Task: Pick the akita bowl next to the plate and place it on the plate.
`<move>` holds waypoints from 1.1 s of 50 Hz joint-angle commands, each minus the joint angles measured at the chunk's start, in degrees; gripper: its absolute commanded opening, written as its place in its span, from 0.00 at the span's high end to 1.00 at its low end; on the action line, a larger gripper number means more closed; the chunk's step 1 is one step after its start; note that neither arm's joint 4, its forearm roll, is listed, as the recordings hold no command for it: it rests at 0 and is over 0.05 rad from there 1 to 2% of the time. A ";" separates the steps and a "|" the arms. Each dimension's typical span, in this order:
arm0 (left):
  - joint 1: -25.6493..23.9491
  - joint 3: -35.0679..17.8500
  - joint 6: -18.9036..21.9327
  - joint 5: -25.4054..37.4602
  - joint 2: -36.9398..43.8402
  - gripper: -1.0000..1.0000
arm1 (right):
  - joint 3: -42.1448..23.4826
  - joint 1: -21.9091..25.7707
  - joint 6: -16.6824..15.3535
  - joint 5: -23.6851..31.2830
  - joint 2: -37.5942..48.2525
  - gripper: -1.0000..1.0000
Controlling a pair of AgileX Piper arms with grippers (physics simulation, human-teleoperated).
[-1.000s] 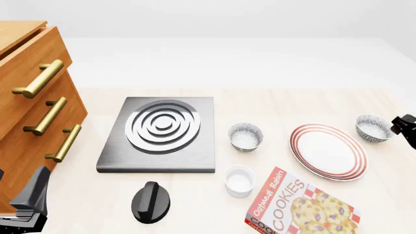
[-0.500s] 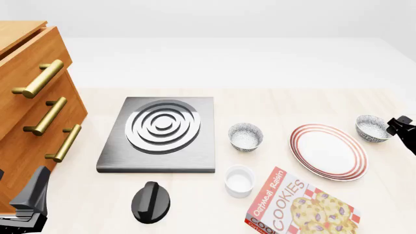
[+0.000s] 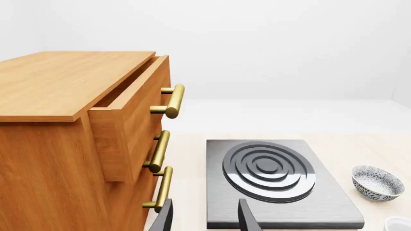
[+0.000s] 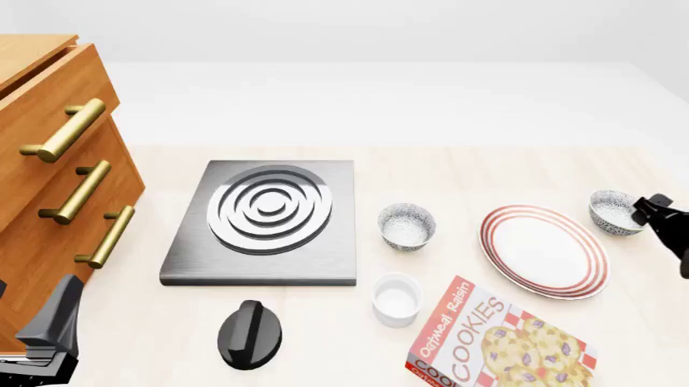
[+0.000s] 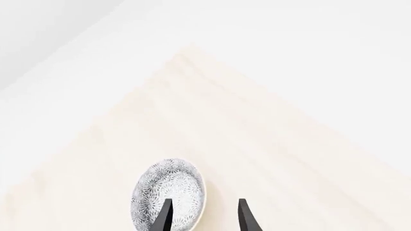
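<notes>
Table (image 4: 453,173), light wood top, carries all items below; akita bowl (image 4: 615,212), small, speckled grey-black outside, pale inside, upright on table just beside plate's far right edge, not on it; plate (image 4: 544,251), large white w/ red rim rings, flat on table, nothing on it; right gripper (image 4: 647,211), black, enters from right edge of front view, tip touching or overlapping the bowl's right rim as seen there; in right wrist view the fingers (image 5: 165,216) stand apart, released, holding nothing, one finger over the bowl (image 5: 168,199), the other outside its rim; second bowl (image 4: 407,226), same look, upright between stove plate and plate, well apart from right gripper, also seen in left wrist view (image 3: 378,183); stove plate (image 4: 266,220), dark square slab w/ silver concentric rings, left of centre; white cup (image 4: 396,299), plain, straight-sided, near side of second bowl; cookie box (image 4: 498,342), red, lying flat, near edge, its corner just beside plate's near rim; black knob (image 4: 250,334), near side of stove plate; drawer cabinet (image 4: 48,169), wood w/ brass handles, far left, top drawer partly out; left gripper (image 3: 204,219), low at left near corner, by cabinet, fingers apart, released, nothing between them.
</notes>
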 commanded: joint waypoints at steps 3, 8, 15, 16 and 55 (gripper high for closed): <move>0.00 0.00 0.00 0.00 0.00 0.00 | -0.59 0.44 0.45 -0.41 1.69 0.00; 0.00 0.00 0.00 0.00 0.00 0.00 | -0.86 0.48 0.69 -0.36 2.11 0.00; 0.00 0.00 0.00 0.00 0.00 0.00 | -1.14 0.59 1.10 -0.47 2.82 0.00; 0.00 0.00 0.00 0.00 0.00 0.00 | -1.15 0.60 1.13 -0.48 2.85 0.00; 0.00 0.00 0.00 0.00 0.00 0.00 | -1.99 1.60 2.56 -0.80 5.42 0.00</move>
